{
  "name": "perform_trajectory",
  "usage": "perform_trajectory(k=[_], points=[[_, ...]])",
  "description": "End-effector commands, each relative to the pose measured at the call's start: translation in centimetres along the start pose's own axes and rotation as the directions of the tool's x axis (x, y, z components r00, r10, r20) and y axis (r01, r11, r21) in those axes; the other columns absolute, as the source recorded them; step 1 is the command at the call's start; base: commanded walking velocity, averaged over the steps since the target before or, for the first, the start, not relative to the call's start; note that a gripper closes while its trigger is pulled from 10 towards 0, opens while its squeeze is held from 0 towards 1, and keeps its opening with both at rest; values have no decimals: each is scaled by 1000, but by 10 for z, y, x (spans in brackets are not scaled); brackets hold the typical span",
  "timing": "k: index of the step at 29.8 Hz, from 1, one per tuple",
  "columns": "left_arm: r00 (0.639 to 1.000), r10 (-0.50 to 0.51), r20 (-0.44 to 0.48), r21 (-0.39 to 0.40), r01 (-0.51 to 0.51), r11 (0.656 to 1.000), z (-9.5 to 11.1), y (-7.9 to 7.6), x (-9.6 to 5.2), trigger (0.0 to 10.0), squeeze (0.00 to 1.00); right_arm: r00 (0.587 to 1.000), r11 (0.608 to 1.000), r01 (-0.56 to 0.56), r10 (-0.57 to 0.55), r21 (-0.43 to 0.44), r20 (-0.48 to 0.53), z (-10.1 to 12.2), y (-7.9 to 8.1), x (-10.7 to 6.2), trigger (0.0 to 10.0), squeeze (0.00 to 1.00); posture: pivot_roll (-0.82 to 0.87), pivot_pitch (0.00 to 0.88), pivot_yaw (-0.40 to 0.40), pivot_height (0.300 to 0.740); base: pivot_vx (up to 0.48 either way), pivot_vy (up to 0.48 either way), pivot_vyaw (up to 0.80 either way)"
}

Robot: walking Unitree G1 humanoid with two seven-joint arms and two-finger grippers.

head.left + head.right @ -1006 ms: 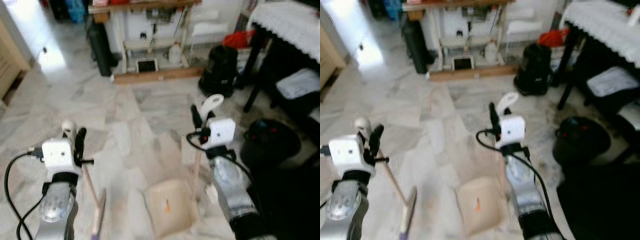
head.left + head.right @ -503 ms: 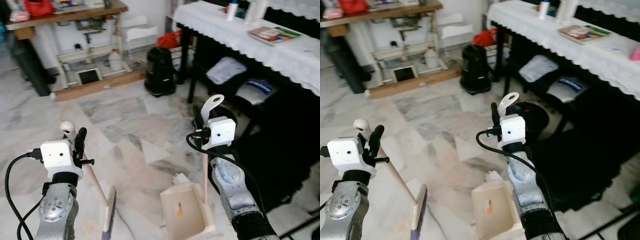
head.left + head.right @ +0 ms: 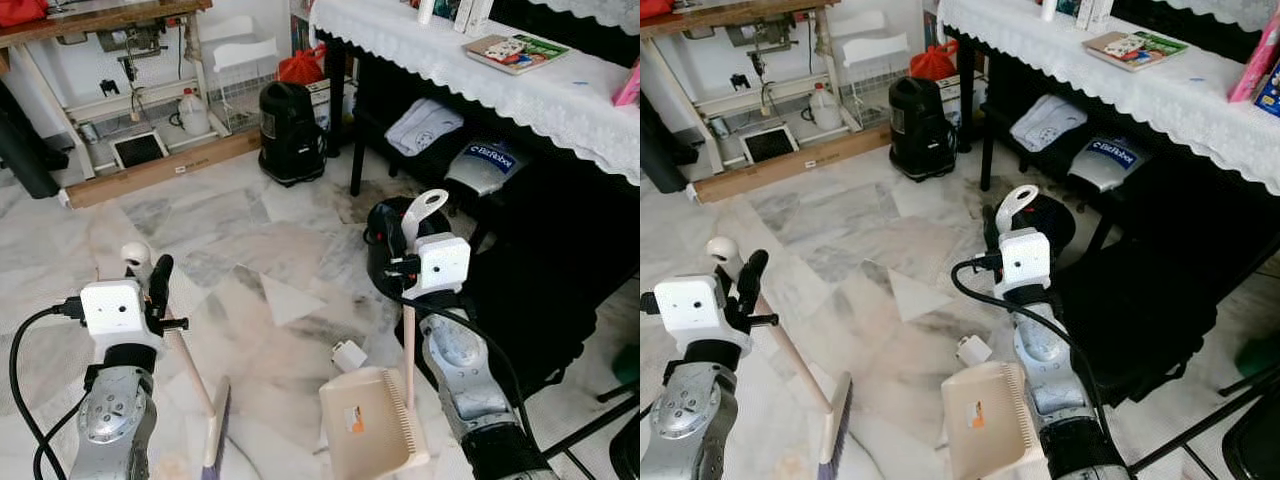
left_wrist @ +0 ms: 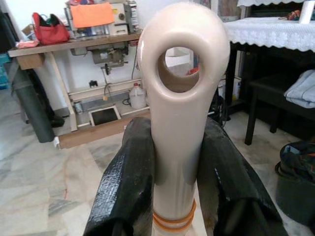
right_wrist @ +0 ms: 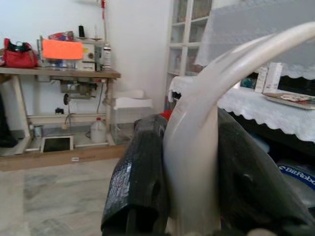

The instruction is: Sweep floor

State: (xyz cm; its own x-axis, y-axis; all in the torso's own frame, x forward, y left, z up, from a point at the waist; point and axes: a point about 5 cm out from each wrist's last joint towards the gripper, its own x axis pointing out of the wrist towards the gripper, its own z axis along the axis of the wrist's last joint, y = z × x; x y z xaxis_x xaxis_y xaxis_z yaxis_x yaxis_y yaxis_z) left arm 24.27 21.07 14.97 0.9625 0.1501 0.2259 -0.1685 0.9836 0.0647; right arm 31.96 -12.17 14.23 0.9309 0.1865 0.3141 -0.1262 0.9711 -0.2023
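My left gripper (image 3: 152,283) is shut on the cream handle of a broom (image 3: 185,365), whose purple-bristled head (image 3: 216,432) rests on the marble floor. The handle's looped end (image 4: 183,73) stands between the black fingers (image 4: 127,182). My right gripper (image 3: 400,250) is shut on the upright handle (image 3: 409,345) of a beige dustpan (image 3: 365,425) that sits on the floor between the arms. A small white crumpled scrap (image 3: 349,355) lies on the floor just beyond the dustpan's far edge.
A table with a white lace cloth (image 3: 470,70) stands at the right, dark bags and a black bin (image 3: 385,225) beneath it. A black vacuum-like canister (image 3: 289,120) and a sewing table (image 3: 110,60) stand at the back. A black chair base (image 3: 590,420) is at the right front.
The camera has turned right, bringing the clothed table nearer. Both grippers keep their hold. The white scrap now shows clear of the dustpan's edge.
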Motion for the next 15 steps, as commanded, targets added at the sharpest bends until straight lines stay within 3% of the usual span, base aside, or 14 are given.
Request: perform_trajectory(k=[1, 4, 7, 15], points=[[999, 1, 53, 11, -2, 1000, 11, 1, 2, 10000, 0, 1000, 1000, -3, 3, -7, 27, 6, 0, 4, 10000, 0, 16, 67, 49, 740, 0, 0, -781], [999, 5, 51, 8, -5, 1000, 11, 1, 3, 10000, 0, 1000, 1000, -3, 4, -7, 27, 6, 0, 4, 10000, 0, 16, 67, 48, 740, 0, 0, -781], [999, 8, 50, 10, -8, 1000, 11, 2, 3, 10000, 0, 1000, 1000, -3, 3, -7, 26, 6, 0, 4, 10000, 0, 16, 67, 48, 740, 0, 354, -781], [998, 5, 57, 17, -6, 1000, 11, 2, 3, 10000, 0, 1000, 1000, -6, 6, -10, 29, 7, 0, 4, 10000, 0, 16, 67, 47, 740, 0, 0, -781]])
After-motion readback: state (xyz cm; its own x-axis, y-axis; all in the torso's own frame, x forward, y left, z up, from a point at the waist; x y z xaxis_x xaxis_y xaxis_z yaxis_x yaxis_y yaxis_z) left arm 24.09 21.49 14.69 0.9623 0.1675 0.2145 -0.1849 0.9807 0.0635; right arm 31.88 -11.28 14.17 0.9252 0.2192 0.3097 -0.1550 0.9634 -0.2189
